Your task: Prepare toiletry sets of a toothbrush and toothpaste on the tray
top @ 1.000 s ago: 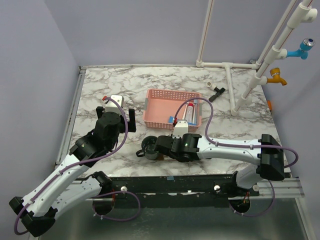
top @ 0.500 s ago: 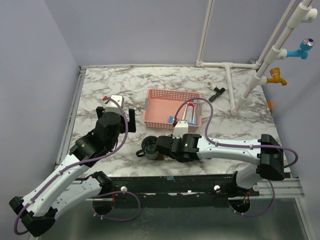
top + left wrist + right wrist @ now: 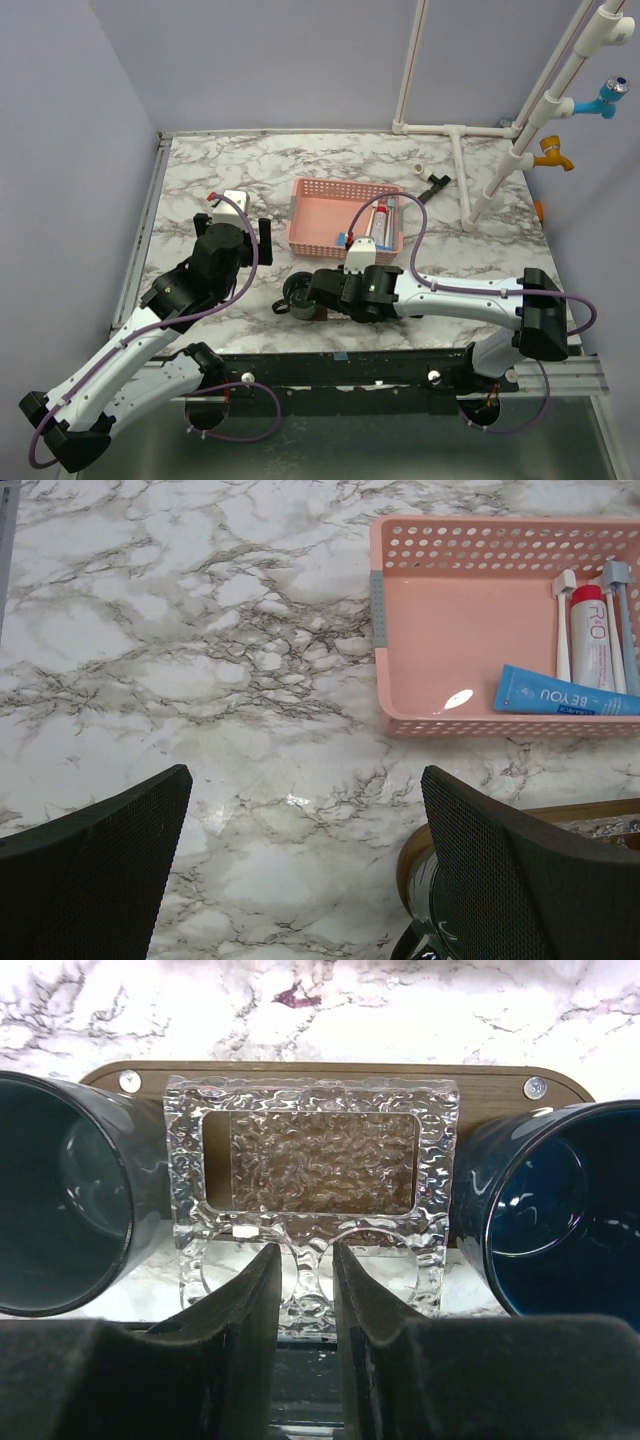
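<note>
The white toothbrush (image 3: pixel 563 620) and the white toothpaste (image 3: pixel 592 635) with its red cap lie side by side in the pink basket (image 3: pixel 376 630); the toothpaste also shows in the top view (image 3: pixel 380 222). The dark brown tray (image 3: pixel 330 1070) lies across the right wrist view and carries a clear textured holder (image 3: pixel 315 1160). My right gripper (image 3: pixel 300 1255) is slightly open at the holder's middle bridge, low over the tray near the table's front (image 3: pixel 312 292). My left gripper (image 3: pixel 305 780) is open and empty above bare marble, left of the basket (image 3: pixel 262 240).
Two dark cups (image 3: pixel 60 1210) (image 3: pixel 560 1210) stand at the tray's two ends. A blue tube (image 3: pixel 565 695) and a grey-headed brush (image 3: pixel 618 575) also lie in the basket. White pipes (image 3: pixel 470 150) and small parts stand at the back right.
My left wrist has stayed still. My right gripper stays at the holder with almost no movement.
</note>
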### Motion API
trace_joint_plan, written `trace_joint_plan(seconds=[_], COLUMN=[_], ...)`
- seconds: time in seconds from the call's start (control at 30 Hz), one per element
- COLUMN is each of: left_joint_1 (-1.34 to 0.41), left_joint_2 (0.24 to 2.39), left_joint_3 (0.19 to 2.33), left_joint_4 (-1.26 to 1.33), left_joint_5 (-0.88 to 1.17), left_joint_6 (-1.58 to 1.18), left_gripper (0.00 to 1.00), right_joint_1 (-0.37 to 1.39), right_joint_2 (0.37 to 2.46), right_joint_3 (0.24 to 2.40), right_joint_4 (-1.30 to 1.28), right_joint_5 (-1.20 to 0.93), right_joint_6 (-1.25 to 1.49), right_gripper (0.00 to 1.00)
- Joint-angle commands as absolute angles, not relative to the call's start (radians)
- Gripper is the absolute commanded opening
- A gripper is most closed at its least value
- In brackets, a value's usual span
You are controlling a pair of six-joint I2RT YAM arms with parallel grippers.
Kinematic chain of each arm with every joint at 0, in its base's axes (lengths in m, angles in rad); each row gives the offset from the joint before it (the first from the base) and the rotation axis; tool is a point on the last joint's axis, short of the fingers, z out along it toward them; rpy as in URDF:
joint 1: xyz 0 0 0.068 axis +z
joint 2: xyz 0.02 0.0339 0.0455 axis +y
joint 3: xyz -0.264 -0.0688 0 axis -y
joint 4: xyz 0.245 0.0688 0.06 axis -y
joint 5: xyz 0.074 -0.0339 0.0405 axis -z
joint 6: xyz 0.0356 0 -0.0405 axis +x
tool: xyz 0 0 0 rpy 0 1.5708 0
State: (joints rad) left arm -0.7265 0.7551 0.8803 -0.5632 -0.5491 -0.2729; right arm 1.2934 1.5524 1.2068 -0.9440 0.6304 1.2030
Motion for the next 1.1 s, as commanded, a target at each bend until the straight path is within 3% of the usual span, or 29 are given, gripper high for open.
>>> trace_joint_plan(seconds=[0.0, 0.43, 1.07], left_joint_1=[-0.722, -0.721, -0.722], left_joint_2=[0.758, 0.764, 0.787], left_joint_3=[0.902, 0.904, 0.902], left_joint_4=[-0.562, -0.565, -0.566], left_joint_5=[-0.563, -0.561, -0.592], left_joint_6=[-0.279, -0.279, -0.263], left_gripper=[0.96, 0.96, 0.97], right_joint_1=[1.301, 1.241, 0.796], right_joint_2=[1.559, 1.503, 1.568], right_joint_3=[1.269, 1.387, 1.376], right_joint_4=[-0.995, -1.057, -0.752], right_joint_5=[0.692, 0.713, 0.478], right_joint_6=[1.198, 1.056, 0.66], right_gripper=[0.31, 0.32, 0.36])
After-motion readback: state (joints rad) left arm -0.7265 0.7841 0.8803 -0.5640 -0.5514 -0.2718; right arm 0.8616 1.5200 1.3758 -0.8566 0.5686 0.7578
